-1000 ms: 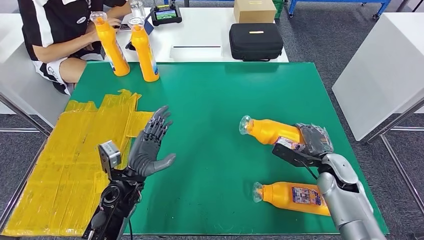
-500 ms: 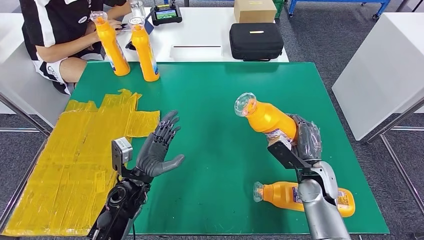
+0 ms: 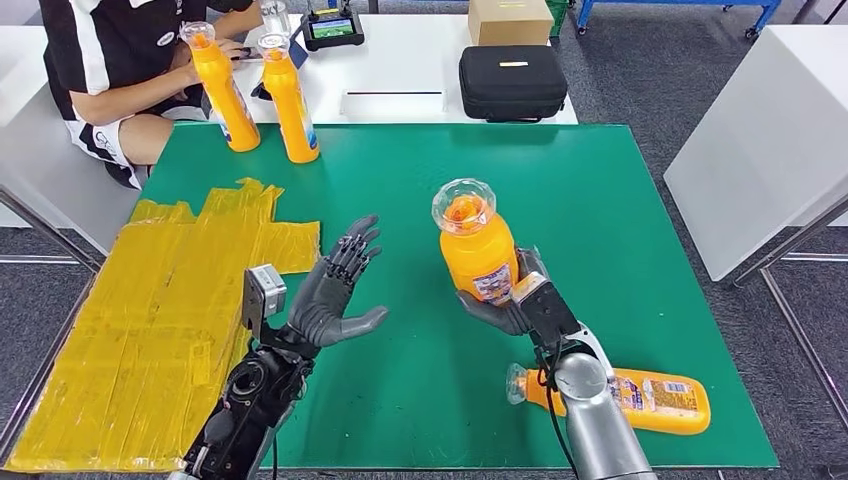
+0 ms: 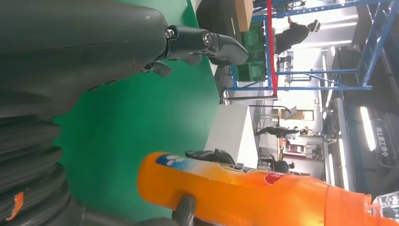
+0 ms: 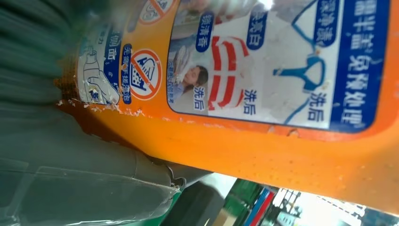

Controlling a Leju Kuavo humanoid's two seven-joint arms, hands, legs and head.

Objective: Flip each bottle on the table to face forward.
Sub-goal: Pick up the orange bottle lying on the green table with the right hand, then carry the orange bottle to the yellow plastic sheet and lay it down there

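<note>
My right hand grips an orange bottle with a clear cap, held upright above the middle of the green table. Its back label faces the right wrist camera, and the left wrist view shows the same bottle from the side. A second orange bottle lies on its side near the front right edge, partly hidden behind my right arm. My left hand hovers with fingers spread and nothing in it, a short way left of the held bottle.
Two more orange bottles stand upright at the table's far left corner, beside a seated person. Yellow tape sheets cover the left side. A black case and a cardboard box sit on the white table behind.
My right hand has lifted the bottle off the table, stood it upright and carried it left toward the middle. My left hand has moved right toward it, still spread.
</note>
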